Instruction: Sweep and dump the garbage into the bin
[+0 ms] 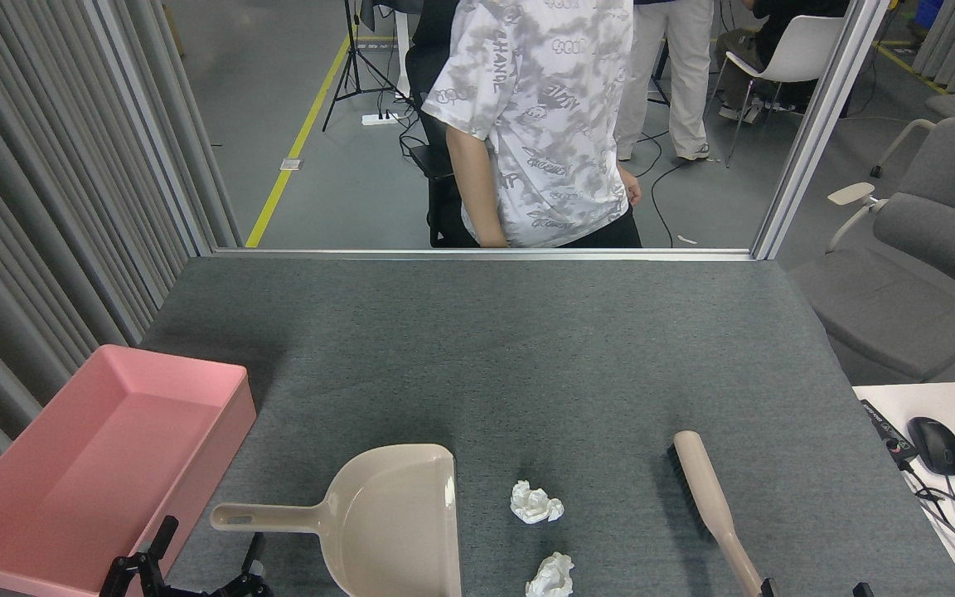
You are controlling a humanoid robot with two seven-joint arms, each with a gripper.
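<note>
The garbage is two crumpled white tissue balls, one [535, 502] near the table's front middle and one [550, 576] at the bottom edge. Left of them lies a beige dustpan [399, 514], its handle pointing left. The pink bin [225, 431] sits at the table's front left corner with nothing showing inside it. A beige brush [710, 497] with dark bristles lies to the right of the balls. My left gripper [210, 549] is open just below the dustpan handle, holding nothing. Only the two fingertips of my right gripper [815, 589] show, spread apart beside the brush handle's near end.
A person in a patterned white shirt [544, 124] stands just beyond the table's far edge. Grey curtains [46, 207] line the left side. On the right stand a grey chair [925, 257] and a white desk with a mouse [935, 445] and cables.
</note>
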